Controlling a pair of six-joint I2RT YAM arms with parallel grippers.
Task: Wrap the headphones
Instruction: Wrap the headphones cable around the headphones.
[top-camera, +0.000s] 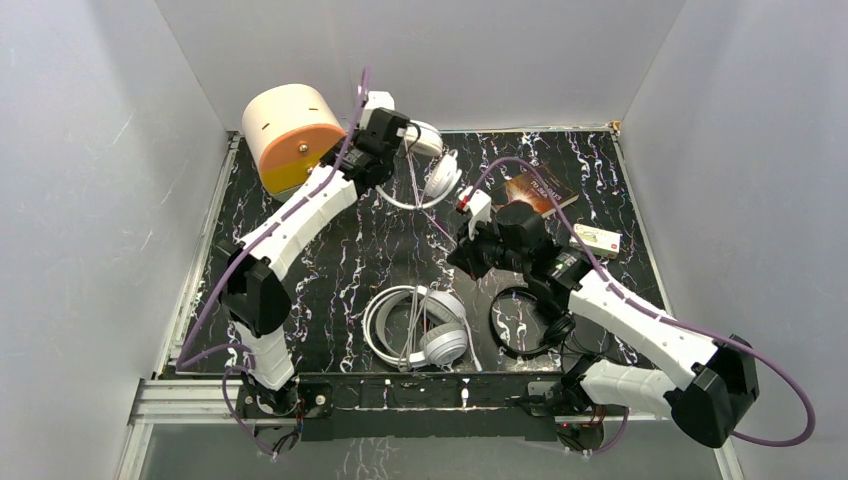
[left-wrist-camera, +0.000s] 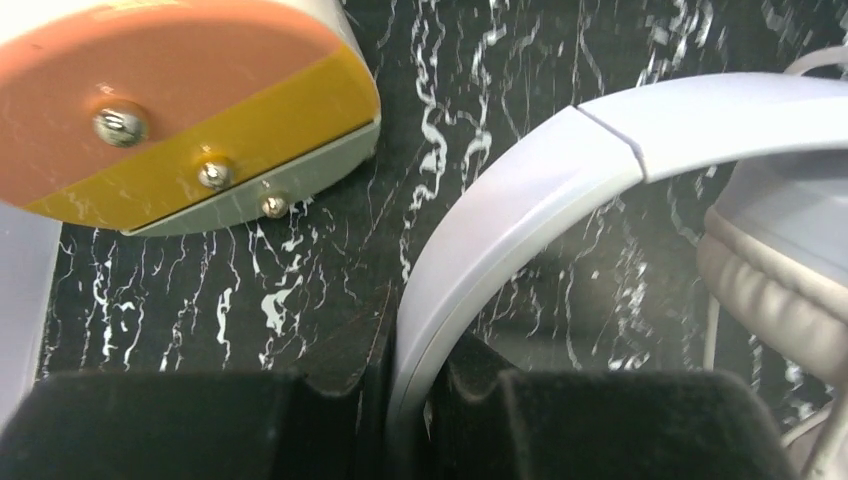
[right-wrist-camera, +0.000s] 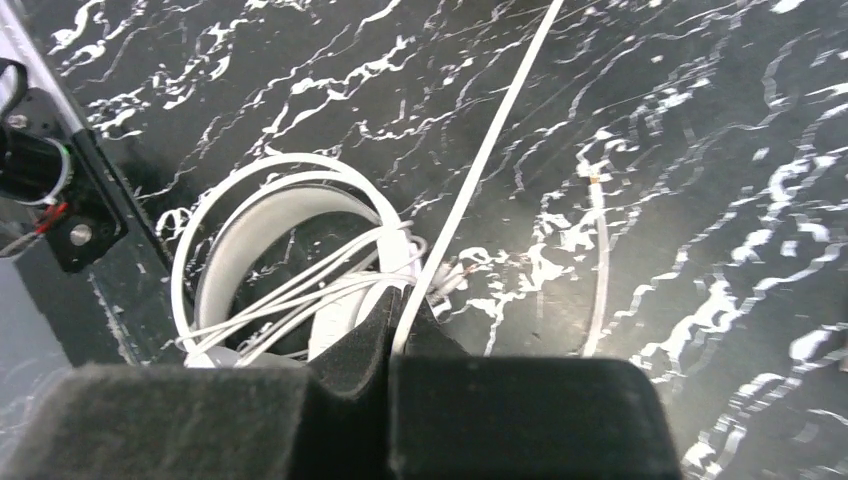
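A big white over-ear pair of headphones (top-camera: 432, 170) is held up above the back of the table. My left gripper (top-camera: 404, 131) is shut on its headband (left-wrist-camera: 520, 190), which runs between the jaws (left-wrist-camera: 420, 350); a padded ear cup (left-wrist-camera: 760, 290) is to the right. Its white cord (top-camera: 425, 205) runs forward to my right gripper (top-camera: 458, 258), which is shut on the cord (right-wrist-camera: 500, 120) and pinches it at the fingertips (right-wrist-camera: 398, 325). A slimmer white pair (top-camera: 420, 330) with cord looped across it lies near the front, and also shows in the right wrist view (right-wrist-camera: 270, 215). A small black pair (top-camera: 530, 320) lies to its right.
A cream and orange cylinder (top-camera: 292, 135) stands at the back left, close to my left gripper, and also shows in the left wrist view (left-wrist-camera: 190, 110). A brown book (top-camera: 540, 190) and a small white box (top-camera: 596, 238) lie at the right. White walls enclose the table.
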